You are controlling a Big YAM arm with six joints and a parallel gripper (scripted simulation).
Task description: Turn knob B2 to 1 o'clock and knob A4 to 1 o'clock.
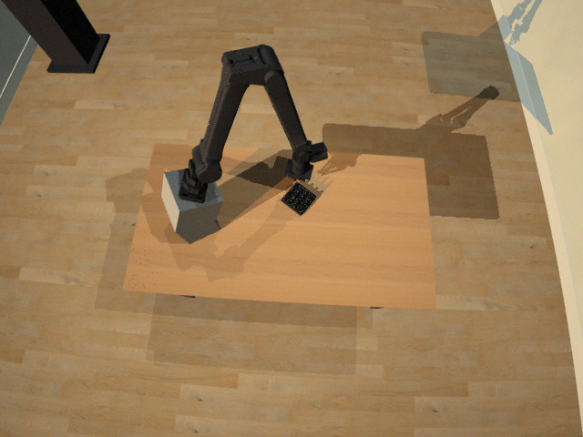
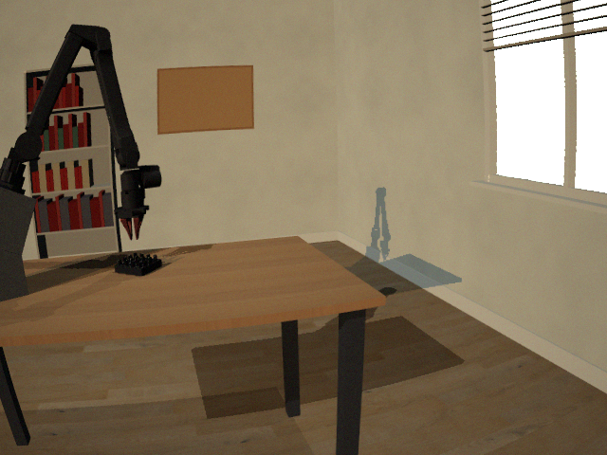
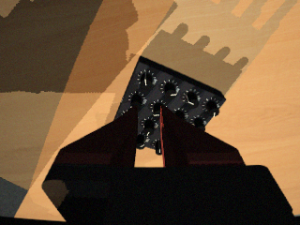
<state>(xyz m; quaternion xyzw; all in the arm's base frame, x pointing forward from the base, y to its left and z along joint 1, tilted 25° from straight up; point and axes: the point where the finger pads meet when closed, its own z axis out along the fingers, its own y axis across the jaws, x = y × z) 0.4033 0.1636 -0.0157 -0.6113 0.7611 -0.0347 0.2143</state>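
The black, tapered two-finger tool (image 1: 301, 179) (image 2: 134, 239) (image 3: 149, 112) is released, its fingertips narrowly parted with nothing between them, above the square black plastic knob box (image 1: 298, 198) (image 2: 138, 268) (image 3: 158, 96), which sits below it on the brown wooden worktop (image 1: 357, 235) (image 2: 235, 283) (image 3: 262, 141). Neither B2 nor A4 can be confirmed at 1 o'clock, names being unreadable; any unfinished turn probably still needs alignment, descent and gripping.
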